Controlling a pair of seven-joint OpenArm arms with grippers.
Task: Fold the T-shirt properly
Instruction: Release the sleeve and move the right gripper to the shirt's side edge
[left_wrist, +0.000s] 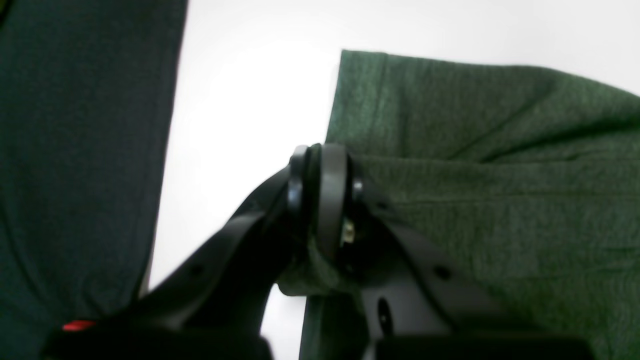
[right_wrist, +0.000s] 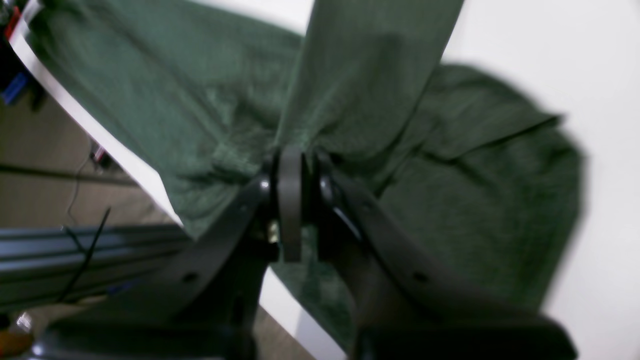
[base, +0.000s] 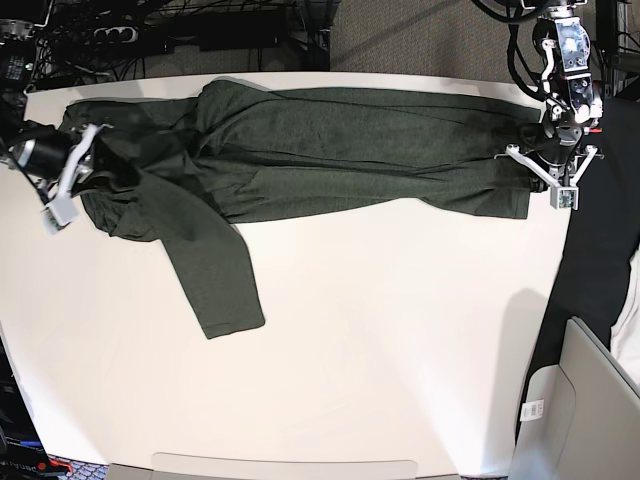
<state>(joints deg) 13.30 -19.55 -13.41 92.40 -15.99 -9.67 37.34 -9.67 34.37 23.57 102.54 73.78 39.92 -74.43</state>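
Note:
The dark olive-green T-shirt (base: 340, 150) lies stretched lengthwise across the far part of the white table (base: 400, 330). One long sleeve (base: 215, 280) trails toward the near side at the left. My left gripper (base: 527, 160) is shut on the shirt's right end. In the left wrist view its jaws (left_wrist: 320, 200) pinch a fold of the fabric (left_wrist: 500, 210). My right gripper (base: 105, 165) is shut on the shirt's left end. In the right wrist view it (right_wrist: 295, 200) clamps bunched fabric (right_wrist: 210, 110) near the table's edge, with the sleeve (right_wrist: 370, 75) running away from it.
A plain black cloth (base: 600, 240) hangs past the table's right edge and shows dark in the left wrist view (left_wrist: 75, 150). A pale box (base: 580, 400) stands at the near right. Cables and a power strip (base: 200, 25) lie behind the table.

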